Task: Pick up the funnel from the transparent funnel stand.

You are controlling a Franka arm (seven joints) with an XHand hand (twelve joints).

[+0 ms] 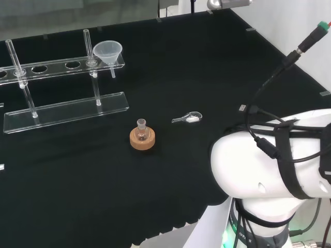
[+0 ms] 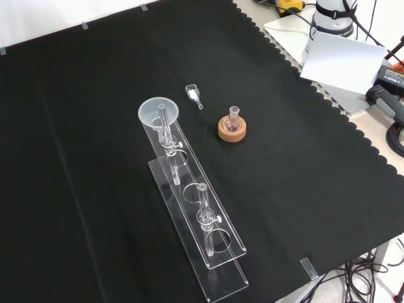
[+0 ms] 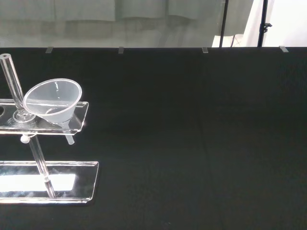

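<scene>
A translucent funnel (image 1: 107, 52) sits in the end hole of the clear funnel stand (image 1: 62, 111), at the stand's right end in the head view. In the front view the funnel (image 2: 158, 112) is at the far end of the stand (image 2: 218, 265). The wrist view shows the funnel (image 3: 53, 99) resting in the stand's upper bar (image 3: 79, 117), its stem poking down through the hole. The stand has a flat base plate and two upright rods.
A small round flask (image 1: 141, 130) sits on a cork ring (image 1: 142, 140) in front of the stand. A small clear scoop-like piece (image 1: 188, 118) lies to its right. The arm's white link (image 1: 269, 165) bulks at the lower right of the head view.
</scene>
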